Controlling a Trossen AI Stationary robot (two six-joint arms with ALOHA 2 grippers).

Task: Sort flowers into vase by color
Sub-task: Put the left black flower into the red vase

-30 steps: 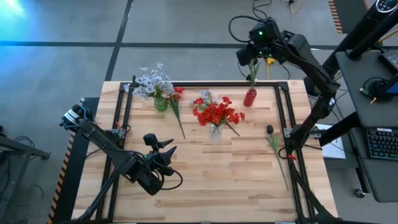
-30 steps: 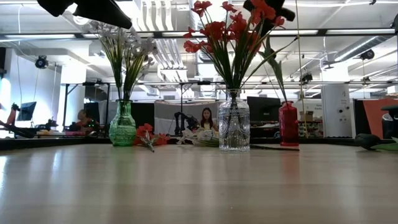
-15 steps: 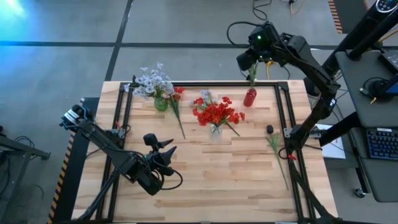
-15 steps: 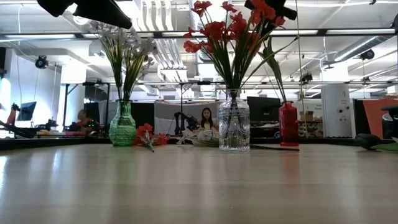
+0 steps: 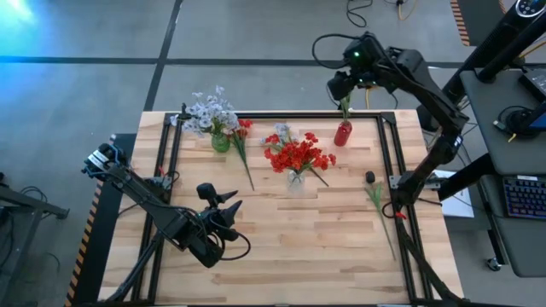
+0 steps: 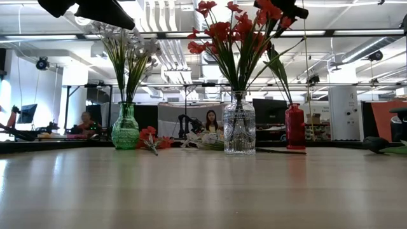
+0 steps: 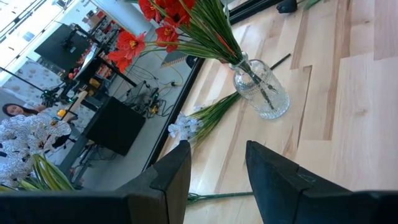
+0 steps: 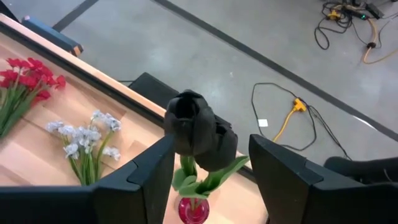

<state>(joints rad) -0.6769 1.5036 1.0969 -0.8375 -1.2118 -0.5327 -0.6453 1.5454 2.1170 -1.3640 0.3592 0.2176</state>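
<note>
A dark blackish flower [image 8: 199, 134] stands by its stem in the small red vase [image 5: 343, 134] at the table's far right. My right gripper [image 8: 211, 142] hovers over it, open, one finger on either side of the blossom. The clear glass vase [image 5: 295, 179] at mid-table holds red flowers [image 5: 297, 156]. The green vase [image 5: 220, 141] at the far left holds pale white-lavender flowers [image 5: 207, 111]. My left gripper [image 5: 232, 202] waits open over the near left of the table, with nothing between its fingers.
Loose flowers lie on the table: a red one [image 5: 244, 130] beside the green vase, a pale spray [image 5: 281, 134] behind the glass vase, and a dark one [image 5: 370, 178] with its green stem near the right edge. A black frame rail [image 5: 388, 153] runs along the sides.
My right gripper has opened above the red vase and let go of the dark flower, tipping a little further down. The flower stays standing in the vase.
</note>
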